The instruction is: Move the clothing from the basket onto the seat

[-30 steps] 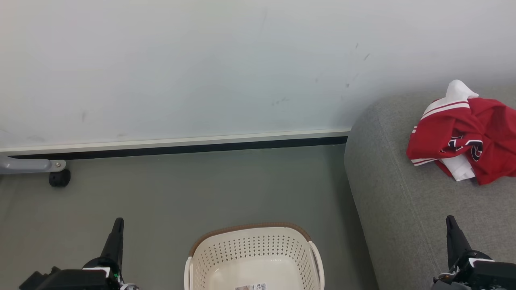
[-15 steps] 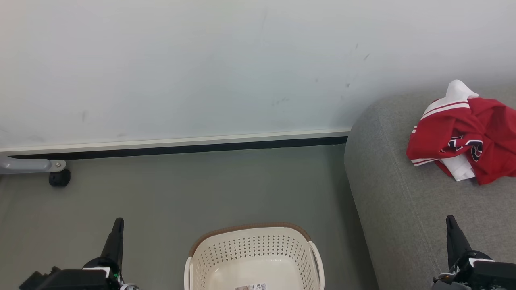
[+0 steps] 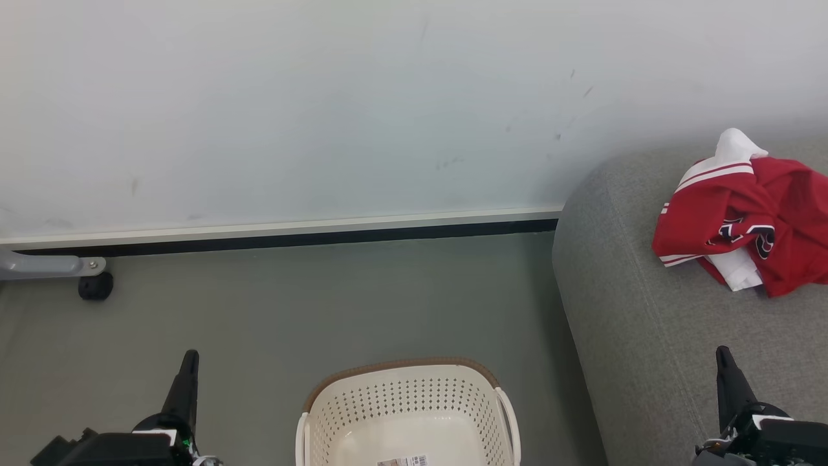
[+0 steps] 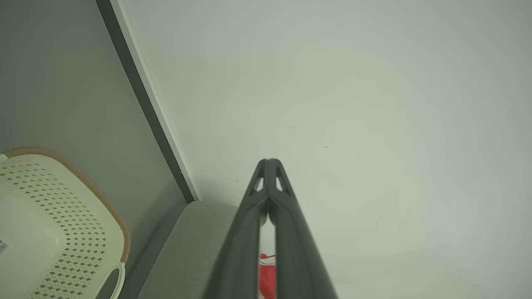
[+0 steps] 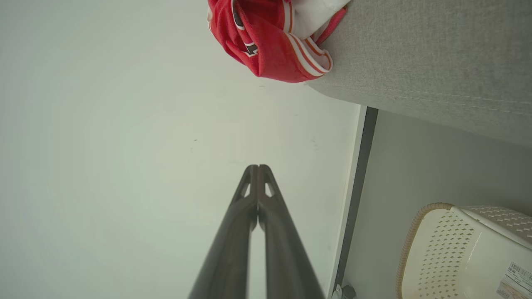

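Note:
A crumpled red and white garment [image 3: 744,220] lies on the light-grey sofa seat [image 3: 647,336] at the right, also seen as the garment [image 5: 270,37] in the right wrist view. The cream perforated basket [image 3: 407,401] with a brown rim stands on the floor at bottom centre; its visible inside holds no clothing, just a label on the bottom. My left gripper [image 3: 189,357] is at the lower left, shut, holding nothing, with its fingertips [image 4: 269,162] touching. My right gripper [image 3: 722,354] is over the sofa's front part, shut and empty, its fingertips [image 5: 257,168] pressed together.
A white wall [image 3: 323,110] with a dark baseboard runs behind the grey floor [image 3: 310,304]. A grey metal leg with a black caster [image 3: 95,285] sits at the far left by the wall.

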You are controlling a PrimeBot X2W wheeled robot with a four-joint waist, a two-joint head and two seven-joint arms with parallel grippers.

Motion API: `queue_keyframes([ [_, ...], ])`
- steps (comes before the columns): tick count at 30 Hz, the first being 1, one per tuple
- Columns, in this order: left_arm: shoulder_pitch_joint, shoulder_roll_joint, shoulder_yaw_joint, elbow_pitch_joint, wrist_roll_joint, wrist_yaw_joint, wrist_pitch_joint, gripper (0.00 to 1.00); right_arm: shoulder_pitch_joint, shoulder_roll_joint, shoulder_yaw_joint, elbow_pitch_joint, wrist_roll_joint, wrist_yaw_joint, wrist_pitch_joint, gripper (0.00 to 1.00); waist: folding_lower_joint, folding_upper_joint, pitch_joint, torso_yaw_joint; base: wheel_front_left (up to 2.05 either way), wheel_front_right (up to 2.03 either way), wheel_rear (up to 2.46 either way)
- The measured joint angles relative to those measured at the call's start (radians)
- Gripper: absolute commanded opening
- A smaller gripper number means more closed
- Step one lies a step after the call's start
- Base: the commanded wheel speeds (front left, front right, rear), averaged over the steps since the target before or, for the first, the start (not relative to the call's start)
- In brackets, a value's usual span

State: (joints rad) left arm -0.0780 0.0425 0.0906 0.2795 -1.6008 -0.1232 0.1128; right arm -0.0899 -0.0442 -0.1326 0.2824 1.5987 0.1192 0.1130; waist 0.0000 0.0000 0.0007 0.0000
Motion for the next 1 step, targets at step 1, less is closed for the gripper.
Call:
queue_keyframes([
  [1,0.0,0.0,0.0,0.0,0.0,0.0,0.0,0.0,0.0,0.0,0.0,0.0,0.0,0.0,0.0,0.0,0.0,0.0,0.0,0.0,0.0,0.0,0.0],
])
